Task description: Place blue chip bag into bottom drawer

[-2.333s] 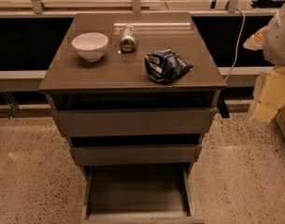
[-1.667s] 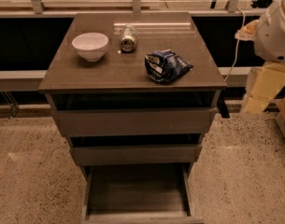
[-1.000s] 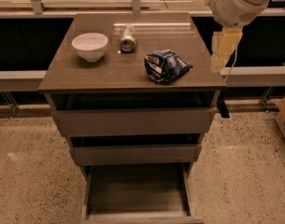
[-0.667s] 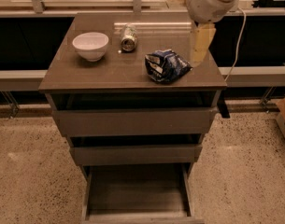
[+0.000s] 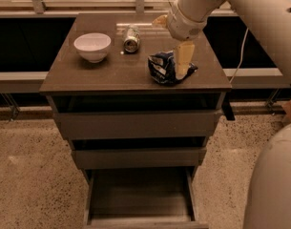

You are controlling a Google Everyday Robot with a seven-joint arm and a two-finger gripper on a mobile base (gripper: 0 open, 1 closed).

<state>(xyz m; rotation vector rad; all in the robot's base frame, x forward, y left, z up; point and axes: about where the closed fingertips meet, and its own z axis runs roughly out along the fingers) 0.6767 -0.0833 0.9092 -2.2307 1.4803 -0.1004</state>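
Observation:
The blue chip bag (image 5: 163, 68) lies crumpled on the right side of the cabinet top (image 5: 102, 75). My gripper (image 5: 176, 56) reaches in from the upper right and hangs directly over the bag, open, with one cream finger (image 5: 183, 60) in front of the bag's right half. It holds nothing. The bottom drawer (image 5: 140, 197) is pulled out at the cabinet's foot, and its flat tray is bare.
A white bowl (image 5: 92, 46) stands at the left of the top. A silver can (image 5: 131, 38) lies on its side behind the bag. The two upper drawers (image 5: 135, 124) are slightly ajar. My arm's body (image 5: 274, 185) fills the lower right.
My arm has swung in from the right side of the cabinet, over the top, and come down to hang above the chip bag. The bag, bowl and can have not moved.

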